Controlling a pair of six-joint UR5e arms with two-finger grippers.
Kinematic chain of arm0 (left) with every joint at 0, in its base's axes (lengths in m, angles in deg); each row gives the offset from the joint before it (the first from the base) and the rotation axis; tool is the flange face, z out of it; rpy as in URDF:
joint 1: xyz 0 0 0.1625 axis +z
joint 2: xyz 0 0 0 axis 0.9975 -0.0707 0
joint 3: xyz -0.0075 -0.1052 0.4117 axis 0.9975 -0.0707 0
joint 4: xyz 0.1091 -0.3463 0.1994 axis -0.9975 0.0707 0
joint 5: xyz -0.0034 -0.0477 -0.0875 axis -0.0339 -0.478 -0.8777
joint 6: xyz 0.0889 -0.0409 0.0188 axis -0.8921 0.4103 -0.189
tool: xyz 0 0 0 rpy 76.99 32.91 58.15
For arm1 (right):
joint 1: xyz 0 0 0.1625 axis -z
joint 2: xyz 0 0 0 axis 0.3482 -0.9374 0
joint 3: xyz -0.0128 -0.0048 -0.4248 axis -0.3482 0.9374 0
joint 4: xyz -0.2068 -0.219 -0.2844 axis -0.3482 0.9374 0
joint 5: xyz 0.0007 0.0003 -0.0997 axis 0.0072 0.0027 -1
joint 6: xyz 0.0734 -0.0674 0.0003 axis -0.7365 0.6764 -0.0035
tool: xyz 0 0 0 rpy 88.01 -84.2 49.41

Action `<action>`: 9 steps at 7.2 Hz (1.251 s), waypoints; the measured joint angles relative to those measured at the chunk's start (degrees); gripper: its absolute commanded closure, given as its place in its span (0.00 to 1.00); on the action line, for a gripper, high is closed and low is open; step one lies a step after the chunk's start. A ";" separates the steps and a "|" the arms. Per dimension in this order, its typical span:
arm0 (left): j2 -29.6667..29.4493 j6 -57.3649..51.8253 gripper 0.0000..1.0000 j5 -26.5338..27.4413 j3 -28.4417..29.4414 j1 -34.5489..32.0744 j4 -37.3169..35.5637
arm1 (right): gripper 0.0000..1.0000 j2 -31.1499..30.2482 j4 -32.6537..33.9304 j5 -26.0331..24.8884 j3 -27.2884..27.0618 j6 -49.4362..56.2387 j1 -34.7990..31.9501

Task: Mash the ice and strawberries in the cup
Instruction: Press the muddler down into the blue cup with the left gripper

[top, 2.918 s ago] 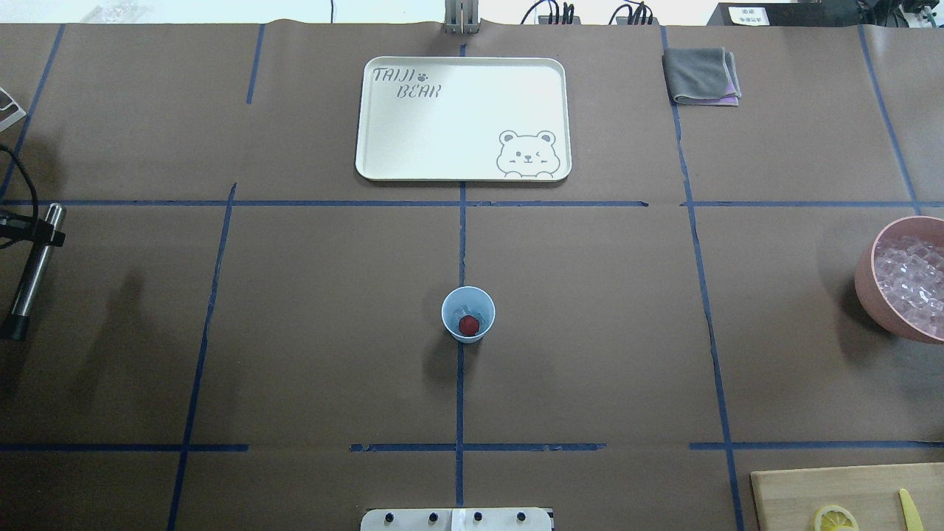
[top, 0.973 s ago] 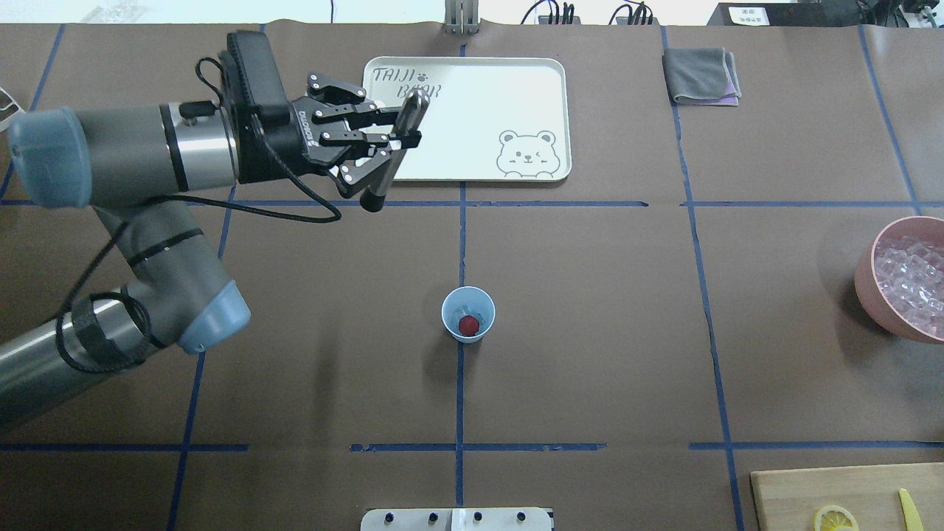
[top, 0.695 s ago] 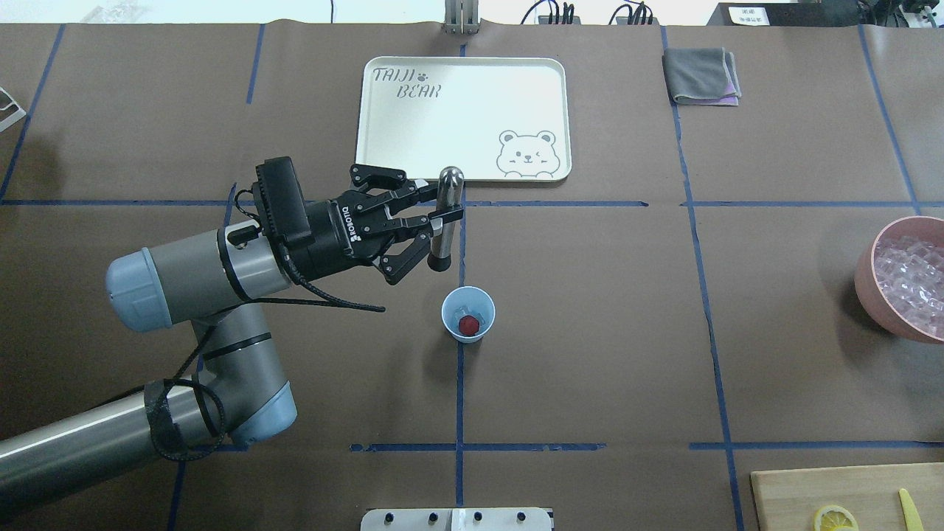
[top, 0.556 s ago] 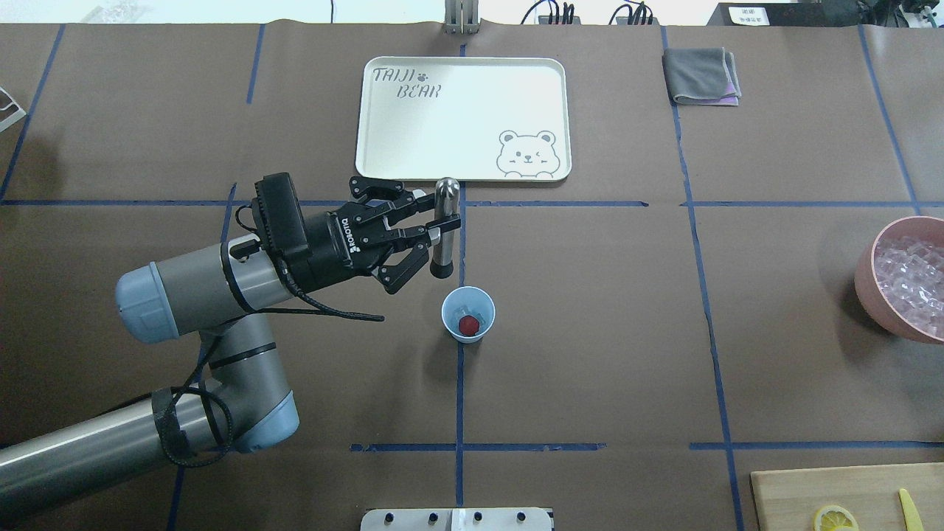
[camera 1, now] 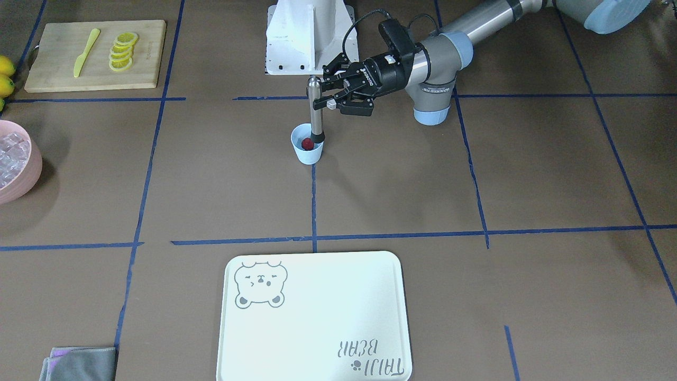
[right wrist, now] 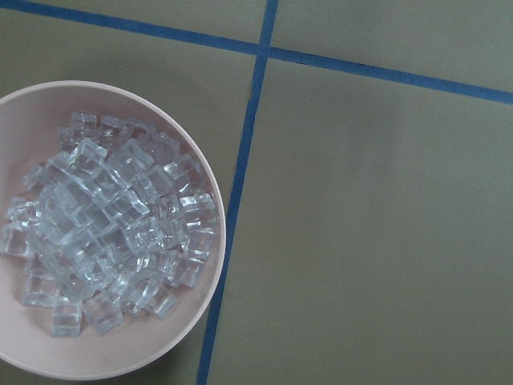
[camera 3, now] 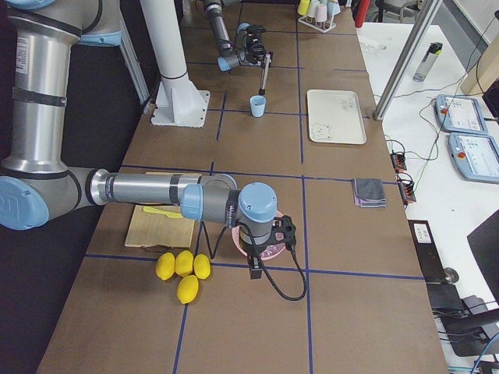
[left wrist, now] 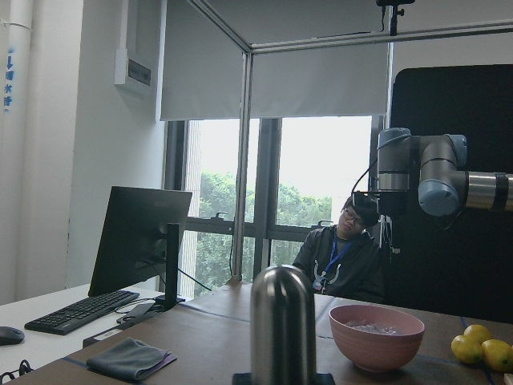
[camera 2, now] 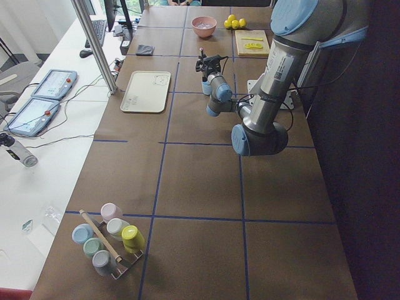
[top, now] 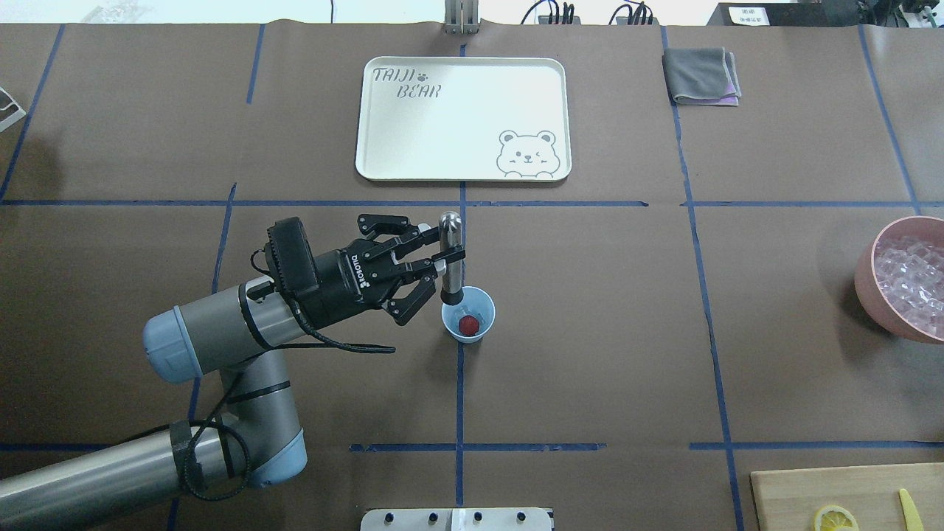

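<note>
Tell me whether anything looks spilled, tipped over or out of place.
Nothing stands out. The cup stands upright with the strawberry inside, no spill shows around it, and the left hand holds the metal muddler upright at its rim.

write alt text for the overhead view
The left arm, jaws shut, holds a steel muddler upright, its dark tip at the rim of a light blue cup containing a strawberry. A bear-printed tray lies beyond; a pink bowl of ice sits at the right edge.
</note>
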 measured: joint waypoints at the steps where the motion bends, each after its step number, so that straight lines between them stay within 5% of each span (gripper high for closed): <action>1: -0.16 -0.30 1.00 1.14 0.11 1.11 0.02 | 0.01 -0.03 0.00 0.00 0.03 0.00 0.00; 9: -1.75 -3.82 1.00 5.69 4.55 4.57 0.12 | 0.01 -0.16 0.02 -0.13 0.25 0.05 0.00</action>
